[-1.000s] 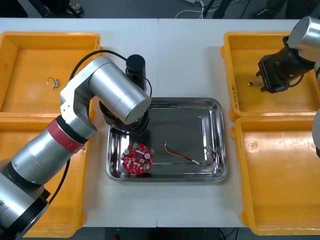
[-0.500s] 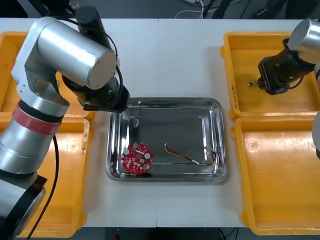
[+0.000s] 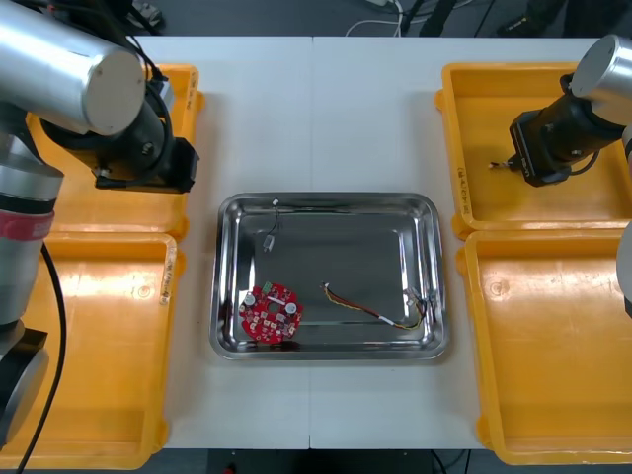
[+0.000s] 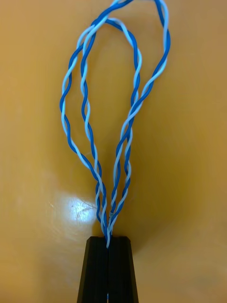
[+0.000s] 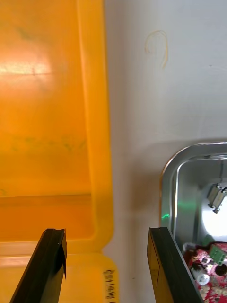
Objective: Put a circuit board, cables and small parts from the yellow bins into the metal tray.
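In the far right bin (image 3: 494,109), the right gripper (image 4: 108,241) pinches a blue-white cable (image 4: 106,225). The left gripper (image 5: 106,231) hangs spread by the tray (image 3: 365,247).

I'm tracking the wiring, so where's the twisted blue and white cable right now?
In the right wrist view the twisted blue and white cable is pinched in the shut right gripper, over the far yellow bin on the robot's right.
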### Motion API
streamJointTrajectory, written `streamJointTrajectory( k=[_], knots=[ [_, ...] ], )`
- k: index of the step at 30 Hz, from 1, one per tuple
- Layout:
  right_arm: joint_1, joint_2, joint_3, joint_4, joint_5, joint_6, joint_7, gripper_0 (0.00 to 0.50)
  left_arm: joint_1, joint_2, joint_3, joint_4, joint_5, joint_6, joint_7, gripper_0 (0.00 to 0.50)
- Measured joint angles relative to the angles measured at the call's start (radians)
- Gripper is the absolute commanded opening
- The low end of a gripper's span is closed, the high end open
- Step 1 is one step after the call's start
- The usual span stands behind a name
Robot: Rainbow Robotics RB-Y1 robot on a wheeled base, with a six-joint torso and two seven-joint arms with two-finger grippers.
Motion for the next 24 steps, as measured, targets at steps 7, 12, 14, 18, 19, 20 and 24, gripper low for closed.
streamJointTrajectory(
  k=[7, 12, 14, 18, 19, 20, 24],
  knots=[
    [0.027, 0.0, 0.004, -0.19, 0.06, 0.252, 0.002, 0.0, 0.0, 0.036, 0.098, 0.057, 0.016, 0.0, -0.214, 0.5],
    [0.032, 0.0, 0.006, -0.3, 0.061, 0.382, 0.006, 0.0, -0.007, 0.051, 0.14, 0.137, 0.006, 0.0, -0.227, 0.5],
    [0.033, 0.0, 0.006, -0.336, 0.061, 0.425, 0.014, 0.0, -0.012, 0.052, 0.155, 0.165, -0.008, 0.0, -0.227, 0.5],
    [0.034, 0.0, 0.006, -0.41, 0.061, 0.516, 0.016, 0.0, -0.026, 0.054, 0.18, 0.224, -0.037, -0.003, -0.229, 0.5],
    [0.035, 0.0, 0.006, -0.433, 0.061, 0.541, 0.02, 0.0, -0.032, 0.054, 0.185, 0.242, -0.042, -0.009, -0.233, 0.5],
    [0.036, 0.0, 0.006, -0.454, 0.061, 0.56, 0.027, 0.0, -0.037, 0.054, 0.188, 0.26, -0.046, -0.018, -0.239, 0.5],
    [0.038, 0.001, 0.006, -0.534, 0.061, 0.633, 0.102, 0.0, -0.06, 0.058, 0.192, 0.322, -0.059, -0.063, -0.298, 0.5]
  ],
)
